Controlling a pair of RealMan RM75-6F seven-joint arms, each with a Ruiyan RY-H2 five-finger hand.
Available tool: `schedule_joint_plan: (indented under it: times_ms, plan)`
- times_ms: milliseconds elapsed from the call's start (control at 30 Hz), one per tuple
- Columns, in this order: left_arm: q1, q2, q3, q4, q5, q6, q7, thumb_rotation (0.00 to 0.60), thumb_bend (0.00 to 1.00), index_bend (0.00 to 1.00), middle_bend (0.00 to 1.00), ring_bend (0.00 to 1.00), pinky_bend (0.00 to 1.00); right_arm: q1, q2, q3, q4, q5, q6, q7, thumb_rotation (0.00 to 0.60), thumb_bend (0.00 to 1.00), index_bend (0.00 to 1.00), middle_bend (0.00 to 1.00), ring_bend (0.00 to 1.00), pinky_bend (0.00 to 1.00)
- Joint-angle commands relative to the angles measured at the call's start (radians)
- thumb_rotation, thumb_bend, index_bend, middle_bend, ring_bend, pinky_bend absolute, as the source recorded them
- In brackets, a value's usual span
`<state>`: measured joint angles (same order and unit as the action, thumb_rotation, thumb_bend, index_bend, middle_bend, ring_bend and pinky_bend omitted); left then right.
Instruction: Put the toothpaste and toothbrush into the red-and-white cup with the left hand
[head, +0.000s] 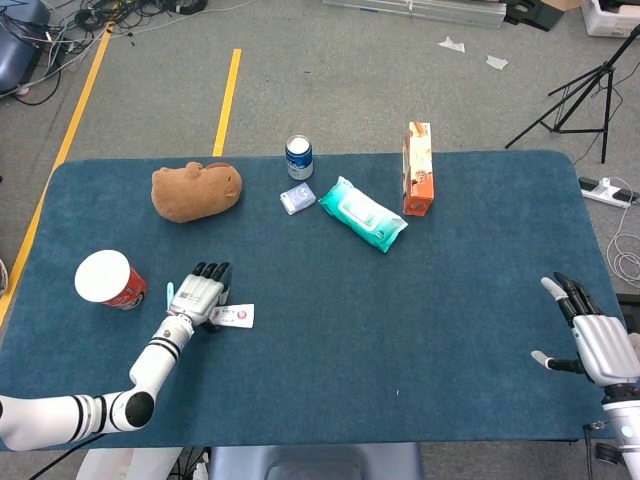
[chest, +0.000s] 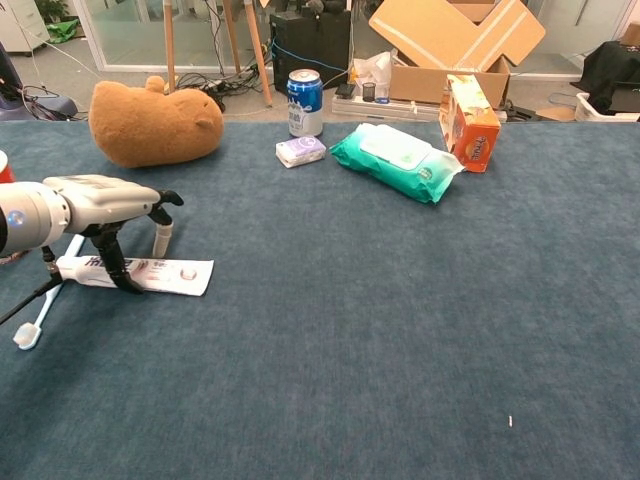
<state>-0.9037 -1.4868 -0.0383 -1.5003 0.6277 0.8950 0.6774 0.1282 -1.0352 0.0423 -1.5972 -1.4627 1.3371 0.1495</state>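
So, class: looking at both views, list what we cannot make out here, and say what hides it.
- Red-and-white cup: chest view, cut off by the left edge.
- Toothbrush: head view, mostly hidden under the left hand.
- Toothpaste label: chest view, too small to read.
- Right hand: outside the chest view.

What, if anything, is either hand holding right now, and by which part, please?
Nothing is lifted. The left hand stands over the toothpaste, fingertips down around its middle, the tube flat on the table; a closed grip cannot be told. The right hand is open, holding nothing.
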Motion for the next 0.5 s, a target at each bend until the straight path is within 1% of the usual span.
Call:
schedule_joint_plan:
  times_ms: [33, 367, 500]
  plan:
    - [0.000, -0.006, 0.002, 0.005, 0.002, 0.006, 0.002, 0.600, 0.00, 0.44, 0.00, 0.00, 0.00, 0.000, 0.000, 0.000, -0.001, 0.000, 0.000, 0.000, 0.600, 0.00, 0.00, 0.00, 0.00, 0.35]
    - [-0.004, -0.018, 0.008, 0.020, -0.012, 0.007, 0.012, 0.600, 0.00, 0.45, 0.00, 0.00, 0.00, 0.000, 0.001, -0.001, -0.001, 0.000, -0.001, 0.001, 0.600, 0.00, 0.00, 0.00, 0.00, 0.35]
    - [-0.003, -0.018, 0.007, 0.022, -0.013, 0.007, 0.009, 0.600, 0.02, 0.46, 0.00, 0.00, 0.00, 0.001, 0.000, -0.001, 0.000, 0.000, -0.003, 0.001, 0.600, 0.00, 0.00, 0.00, 0.00, 0.35]
